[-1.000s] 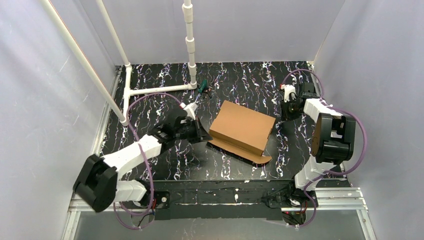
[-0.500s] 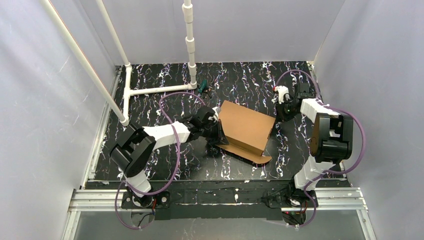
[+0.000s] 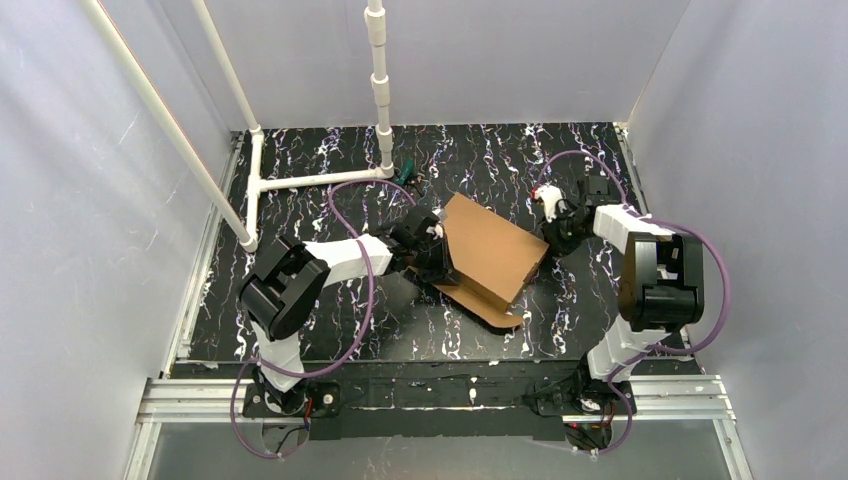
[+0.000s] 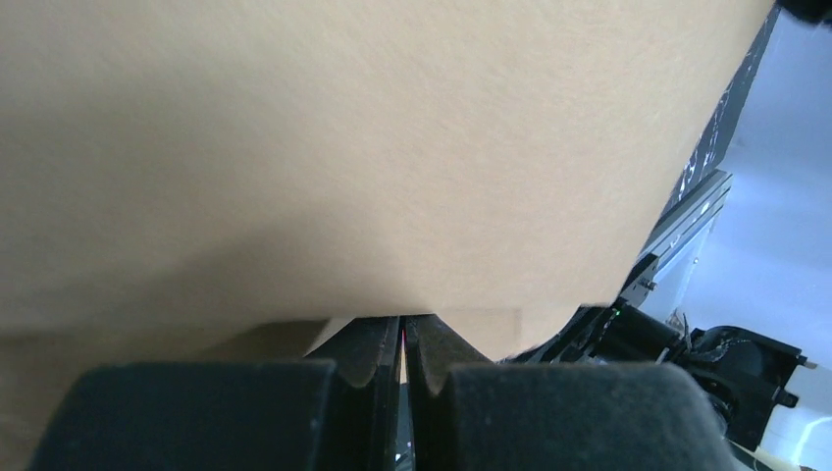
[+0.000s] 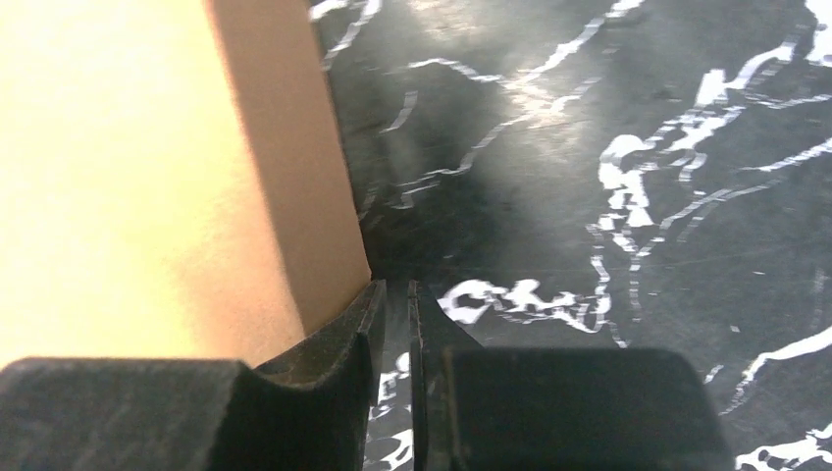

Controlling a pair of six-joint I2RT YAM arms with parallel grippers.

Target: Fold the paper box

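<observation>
Roughly mid-table: paper box (image 3: pixel 487 255), plain brown cardboard, lying askew on black white-veined table (image 3: pixel 330 140). Broad panel facing up, one loose flap splayed flat along near side.

Left gripper (image 3: pixel 436 258) at box's left end. Fingers pressed together, tips right up against the cardboard. Left wrist view almost filled by plain brown board just beyond the tips.

Right gripper (image 3: pixel 553 232) at box's right-hand corner, low over the table. Fingers nearly together with a thin slit between, table showing through it. One finger touching the corner's side wall.

White pipe frame (image 3: pixel 310 180) at far left of table. Small green object (image 3: pixel 405 176) beside its upright, apart from box.
</observation>
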